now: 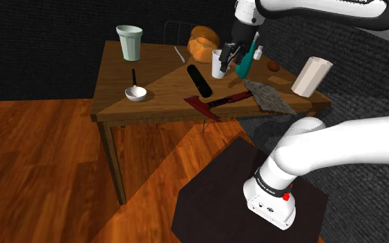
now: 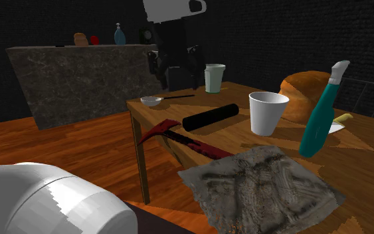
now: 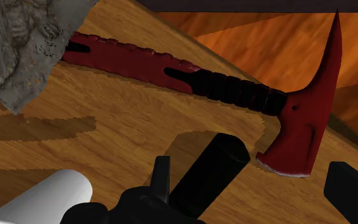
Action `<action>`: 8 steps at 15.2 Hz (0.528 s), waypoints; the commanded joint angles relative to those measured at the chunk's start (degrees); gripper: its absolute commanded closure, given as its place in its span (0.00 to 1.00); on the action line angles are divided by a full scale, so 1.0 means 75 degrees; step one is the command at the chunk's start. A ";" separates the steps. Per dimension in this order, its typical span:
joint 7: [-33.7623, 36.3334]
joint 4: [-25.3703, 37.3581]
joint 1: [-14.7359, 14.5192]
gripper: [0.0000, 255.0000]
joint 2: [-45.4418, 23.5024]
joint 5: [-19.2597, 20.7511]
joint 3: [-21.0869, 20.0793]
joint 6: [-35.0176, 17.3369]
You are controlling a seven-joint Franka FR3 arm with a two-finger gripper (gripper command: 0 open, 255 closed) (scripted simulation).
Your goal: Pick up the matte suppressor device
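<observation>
The black suppressor (image 1: pixel 198 81) is lying flat on the bench (image 1: pixel 151 105), just beside the head of the red axe (image 1: pixel 212 104). The hand (image 1: pixel 229 55) is hovering above it, fingers standing wide apart & holding nothing.

No text, label or number can be read; faint marks on the arm's dark band (image 1: pixel 271 183) are illegible.
</observation>
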State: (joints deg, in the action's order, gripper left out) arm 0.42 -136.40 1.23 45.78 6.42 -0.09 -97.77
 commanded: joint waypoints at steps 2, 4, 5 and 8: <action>0.0137 0.0054 0.0053 0.00 -0.0283 -0.0096 0.0064 -0.0201; 0.0392 0.0182 0.0149 0.00 -0.0854 -0.0299 0.0197 -0.0589; 0.0508 0.0257 0.0191 0.00 -0.1142 -0.0407 0.0266 -0.0776; 0.0816 0.0521 0.0291 0.00 -0.2010 -0.0759 0.0486 -0.1306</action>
State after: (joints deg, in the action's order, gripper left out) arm 5.36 -132.41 3.26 32.49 1.78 3.27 -105.84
